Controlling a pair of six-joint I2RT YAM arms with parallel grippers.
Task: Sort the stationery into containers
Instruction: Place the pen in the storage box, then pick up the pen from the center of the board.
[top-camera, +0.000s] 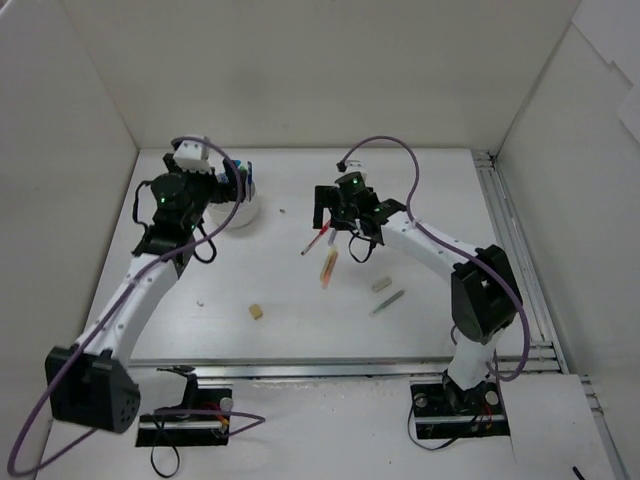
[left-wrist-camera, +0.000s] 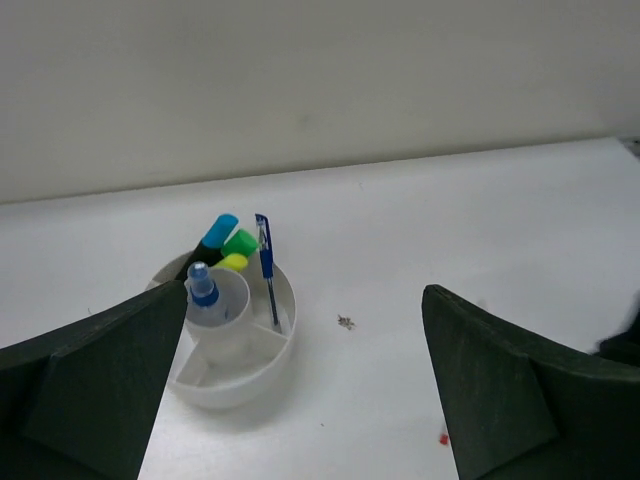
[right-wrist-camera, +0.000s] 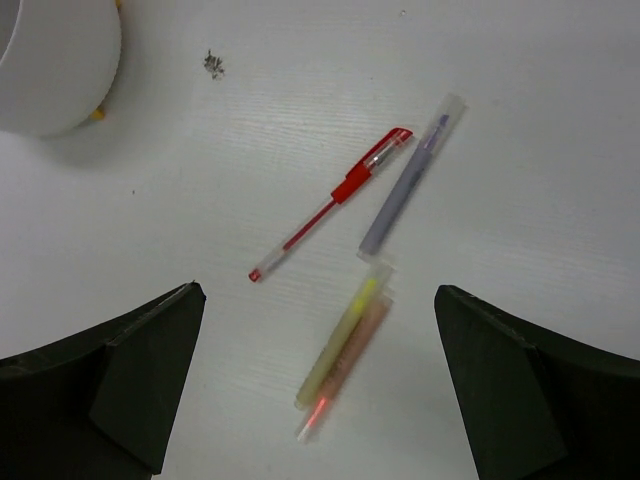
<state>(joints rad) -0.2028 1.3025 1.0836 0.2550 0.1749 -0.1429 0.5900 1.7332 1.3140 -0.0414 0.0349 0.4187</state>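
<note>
Red pen (right-wrist-camera: 332, 205), grey pen (right-wrist-camera: 410, 175): on the table, beyond right gripper's (right-wrist-camera: 317, 288) wide-parted fingers. White bowl (left-wrist-camera: 235, 385): on the table, beyond left gripper's (left-wrist-camera: 305, 288) wide-parted fingers.

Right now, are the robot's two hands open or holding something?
Left gripper: open, holding nothing.
Right gripper: open, holding nothing.

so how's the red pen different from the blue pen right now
The blue pen stands nearly upright in a compartment of the white bowl; the red pen lies flat on the table. The blue pen is already sorted; the red pen is not yet. Both are thin pens with a clip.
</note>
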